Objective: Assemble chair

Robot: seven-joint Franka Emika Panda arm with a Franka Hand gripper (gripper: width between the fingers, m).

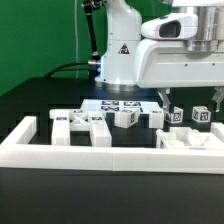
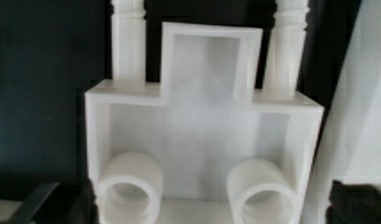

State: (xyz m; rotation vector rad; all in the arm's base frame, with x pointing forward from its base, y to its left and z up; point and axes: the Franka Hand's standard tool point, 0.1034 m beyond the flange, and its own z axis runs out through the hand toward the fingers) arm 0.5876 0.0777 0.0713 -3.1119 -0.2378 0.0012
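The chair lies in loose white parts. In the wrist view a large blocky chair piece (image 2: 201,130) fills the picture, with two round sockets near the gripper and two slim posts at its far end. My gripper (image 2: 196,205) is open, its dark fingers (image 2: 36,200) wide apart on either side of the piece's socket end. In the exterior view my gripper (image 1: 180,103) hangs at the right, above that piece (image 1: 190,140). Small tagged chair blocks (image 1: 200,115) stand just behind it. More tagged parts (image 1: 78,125) lie at the exterior view's left.
A long white border frame (image 1: 110,155) runs along the front and turns back at the left (image 1: 22,132). The marker board (image 1: 115,104) lies in front of the arm's base (image 1: 120,60). A tagged block (image 1: 126,118) stands mid-table.
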